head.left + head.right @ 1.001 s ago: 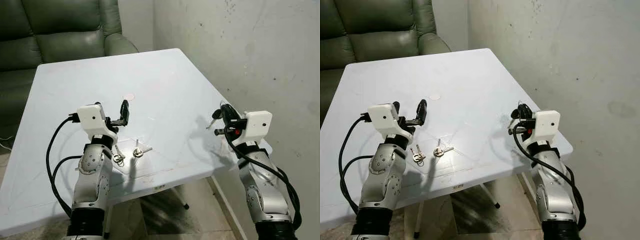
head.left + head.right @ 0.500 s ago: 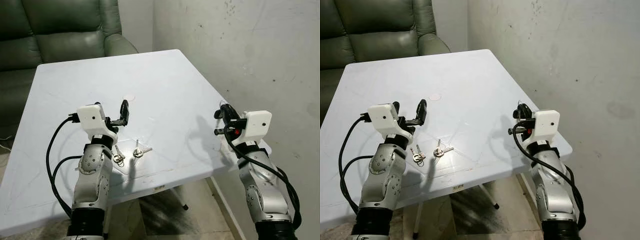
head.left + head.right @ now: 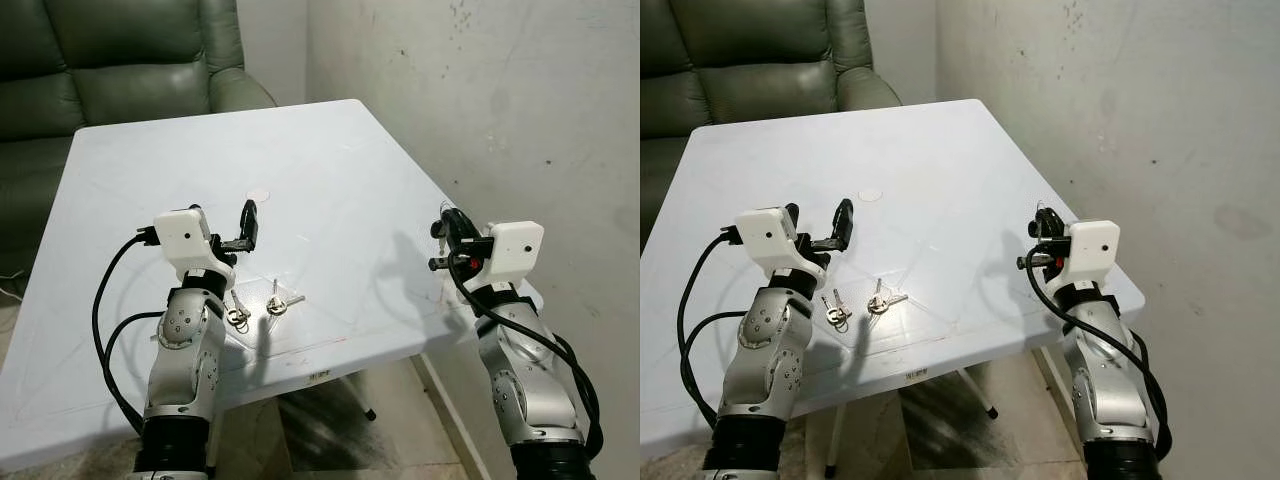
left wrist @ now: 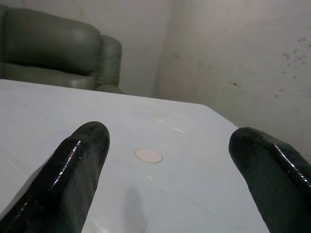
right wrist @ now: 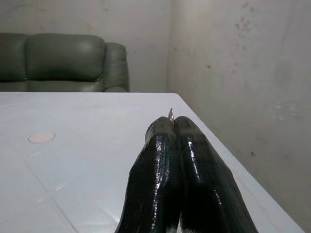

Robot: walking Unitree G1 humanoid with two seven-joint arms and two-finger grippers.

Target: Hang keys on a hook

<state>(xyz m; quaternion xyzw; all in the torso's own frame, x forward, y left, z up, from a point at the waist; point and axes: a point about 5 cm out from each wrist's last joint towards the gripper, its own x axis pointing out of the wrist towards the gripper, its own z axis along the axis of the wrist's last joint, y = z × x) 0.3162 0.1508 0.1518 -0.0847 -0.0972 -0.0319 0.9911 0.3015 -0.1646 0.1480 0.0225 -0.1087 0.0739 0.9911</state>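
Two small bunches of silver keys lie on the white table point(image 3: 330, 150), one point(image 3: 237, 315) just below my left arm, the other point(image 3: 278, 300) a little to its right. My left gripper point(image 3: 228, 230) hovers open above them, fingers point(image 4: 80, 160) wide apart with nothing between. My right gripper point(image 3: 446, 216) is held over the table's right edge, shut. A thin sliver of metal key ring point(image 5: 170, 113) sticks out between its fingertips point(image 5: 187, 128); the key itself is tucked against the fingers.
A small pink round disc point(image 3: 259, 194) sits flat mid-table ahead of the left gripper. A green leather sofa point(image 3: 120, 60) stands behind the table. A stained grey wall point(image 3: 500, 100) runs close along the right side.
The key that dangled out beside my right fingertips a second ago has swung in close against them. Both arms have barely moved.
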